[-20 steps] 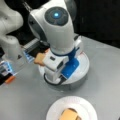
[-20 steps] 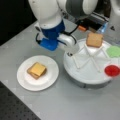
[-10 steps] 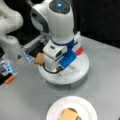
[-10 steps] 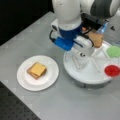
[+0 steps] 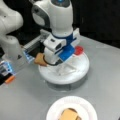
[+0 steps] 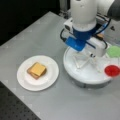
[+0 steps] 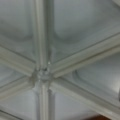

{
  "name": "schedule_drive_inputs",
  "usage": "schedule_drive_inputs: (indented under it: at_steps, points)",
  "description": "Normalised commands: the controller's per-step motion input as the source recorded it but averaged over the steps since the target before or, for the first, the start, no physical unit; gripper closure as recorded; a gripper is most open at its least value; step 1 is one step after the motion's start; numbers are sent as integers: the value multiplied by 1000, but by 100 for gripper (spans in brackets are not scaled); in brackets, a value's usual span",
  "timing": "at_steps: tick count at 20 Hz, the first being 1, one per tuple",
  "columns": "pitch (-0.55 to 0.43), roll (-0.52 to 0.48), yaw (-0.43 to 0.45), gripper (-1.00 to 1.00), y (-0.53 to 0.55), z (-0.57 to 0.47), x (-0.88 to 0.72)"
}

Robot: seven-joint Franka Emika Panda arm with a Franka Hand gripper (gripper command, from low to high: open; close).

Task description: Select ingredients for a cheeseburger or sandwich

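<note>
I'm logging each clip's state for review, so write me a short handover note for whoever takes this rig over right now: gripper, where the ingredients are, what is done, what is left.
Gripper: its fingers are open. The arm's hand hangs low over the white divided tray; the wrist view shows mostly the tray's ribs.
Ingredients: a bread slice sits at the tray's edge beside the arm in a front view.
Done: on the white plate, yellow cheese lies on top of a small stack.
Left: the bread slice at the tray is not on the stack.
Also there: a red piece and a green piece at the tray.
</note>
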Motion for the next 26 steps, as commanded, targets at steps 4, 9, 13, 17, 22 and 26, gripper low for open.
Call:
schedule_drive_inputs:
  at_steps: [4,9,13,17,22,26]
  points:
    - [-285,-97,-11,-100,146,-239,-348]
    - [-288,-38,-30,-100,103,-210,-326]
    - [-282,8,-81,-100,177,-155,-294]
    - [-280,1,-120,-100,181,-182,-301]
    - [-277,0,-106,-100,121,-207,-330]
    - [-274,14,-51,-100,-2,-171,-324]
